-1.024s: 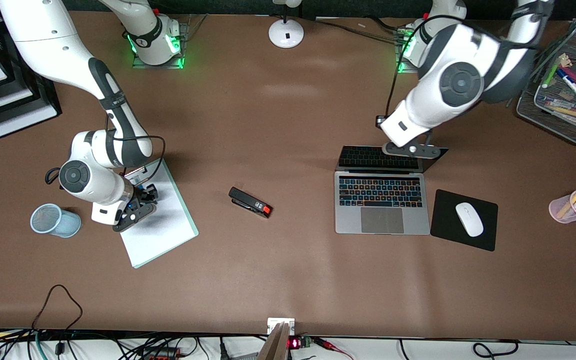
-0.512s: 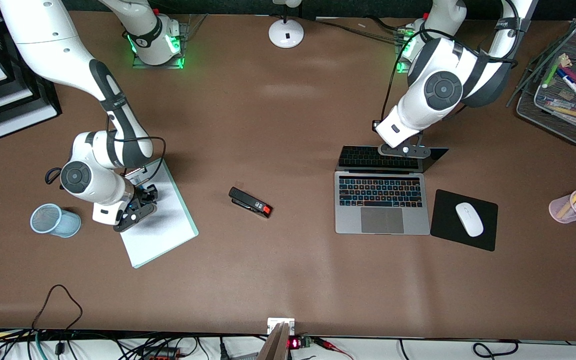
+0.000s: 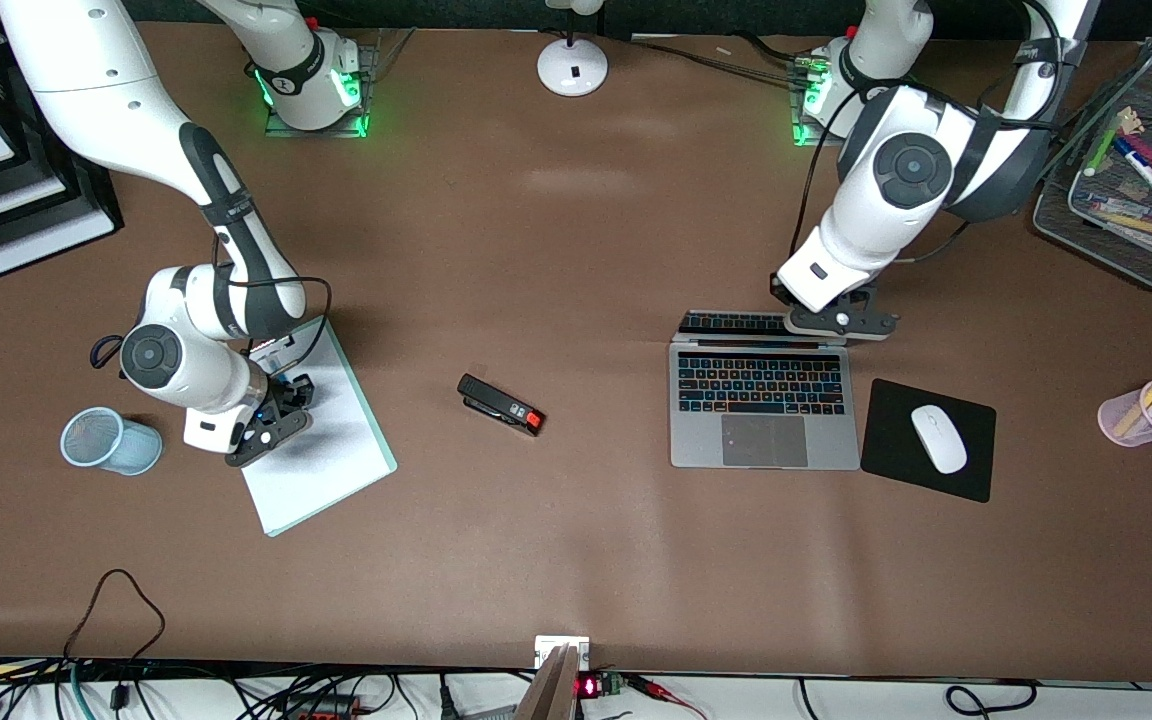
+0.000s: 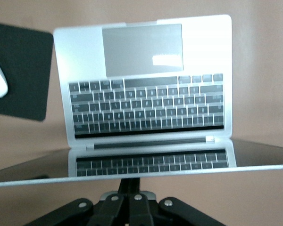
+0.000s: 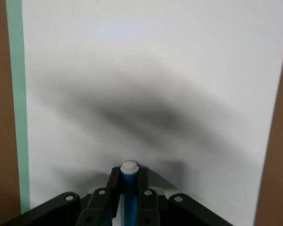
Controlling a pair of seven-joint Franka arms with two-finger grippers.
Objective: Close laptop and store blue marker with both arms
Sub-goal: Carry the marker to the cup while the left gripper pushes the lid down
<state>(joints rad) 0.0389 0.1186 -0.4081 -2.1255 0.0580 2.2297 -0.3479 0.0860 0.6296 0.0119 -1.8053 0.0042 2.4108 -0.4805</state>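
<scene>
My right gripper (image 5: 124, 197) has its jaws clamped on the blue marker (image 5: 128, 188) over the white notepad (image 3: 321, 440). My left gripper (image 3: 841, 322), jaws together, presses the lid of the laptop (image 3: 762, 400), half-folded on the worktop (image 3: 556, 250).

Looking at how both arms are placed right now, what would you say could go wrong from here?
1. The left gripper, shut, presses the laptop lid near the middle of its top edge; it might slip off the edge or twist the hinge.
2. The right gripper pinches the blue marker near its whitish end, over the white notepad; a shallow grip could let it pivot or drop.
3. The mesh cup stands close beside that arm and might get knocked.
</scene>
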